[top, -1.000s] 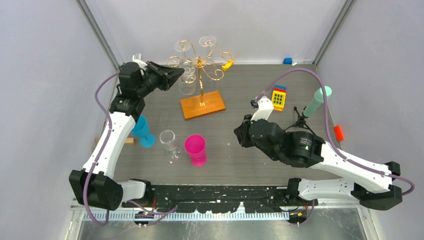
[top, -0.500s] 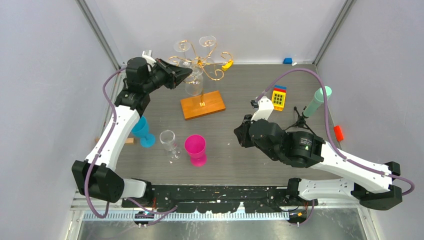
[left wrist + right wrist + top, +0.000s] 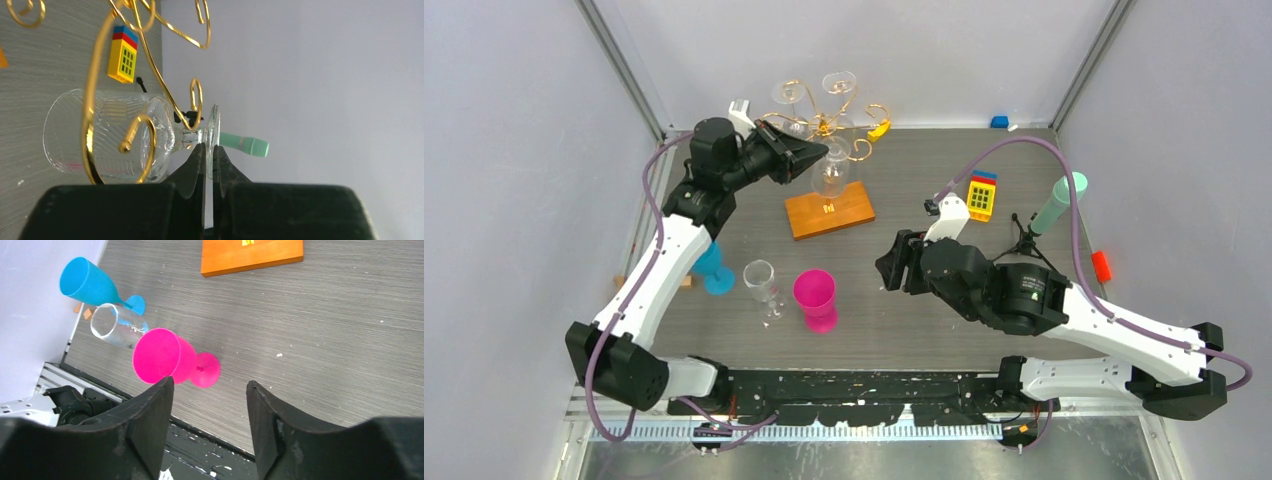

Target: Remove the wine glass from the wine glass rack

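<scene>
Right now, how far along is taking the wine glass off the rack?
Done: the left gripper is shut on the wine glass foot. In hand: the glass sits among the gold curls of the wine glass rack, not clearly free. Left: draw it clear. The right gripper is open, empty.

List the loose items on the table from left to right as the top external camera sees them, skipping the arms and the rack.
Blue goblet → clear glass → pink goblet → yellow toy block → mint-green cylinder → red block.
</scene>
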Action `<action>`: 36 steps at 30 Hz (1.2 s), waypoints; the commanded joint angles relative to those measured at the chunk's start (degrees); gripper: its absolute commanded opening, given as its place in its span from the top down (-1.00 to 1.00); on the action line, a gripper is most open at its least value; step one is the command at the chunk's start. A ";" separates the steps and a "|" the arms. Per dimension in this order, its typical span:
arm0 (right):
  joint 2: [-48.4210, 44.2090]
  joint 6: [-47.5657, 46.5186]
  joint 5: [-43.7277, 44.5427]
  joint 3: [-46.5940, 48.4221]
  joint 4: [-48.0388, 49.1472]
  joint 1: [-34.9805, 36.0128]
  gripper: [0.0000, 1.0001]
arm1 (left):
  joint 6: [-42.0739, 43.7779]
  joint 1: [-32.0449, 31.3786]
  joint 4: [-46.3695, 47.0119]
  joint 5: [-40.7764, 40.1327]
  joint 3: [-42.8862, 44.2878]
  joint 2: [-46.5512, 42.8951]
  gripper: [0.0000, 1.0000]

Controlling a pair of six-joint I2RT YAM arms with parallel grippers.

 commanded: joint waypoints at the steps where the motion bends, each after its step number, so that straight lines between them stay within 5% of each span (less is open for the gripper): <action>1: -1.07 0.91 -0.89 -1.84 8.24 0.04 -0.29 | -1.44 -2.75 7.20 0.71 -2.19 -6.66 1.00; 10: -8.29 7.46 -3.90 -14.35 31.51 0.04 -0.47 | -7.94 -4.60 10.40 -0.14 -11.19 -16.94 1.00; 20: -16.76 7.60 -5.60 -23.60 53.21 0.05 -0.55 | -26.28 -5.60 22.71 0.57 -16.66 -25.19 1.00; 36: -5.80 0.72 -8.50 -23.07 76.30 -0.01 -0.69 | -37.52 -6.83 30.08 -7.25 -22.01 -33.63 1.00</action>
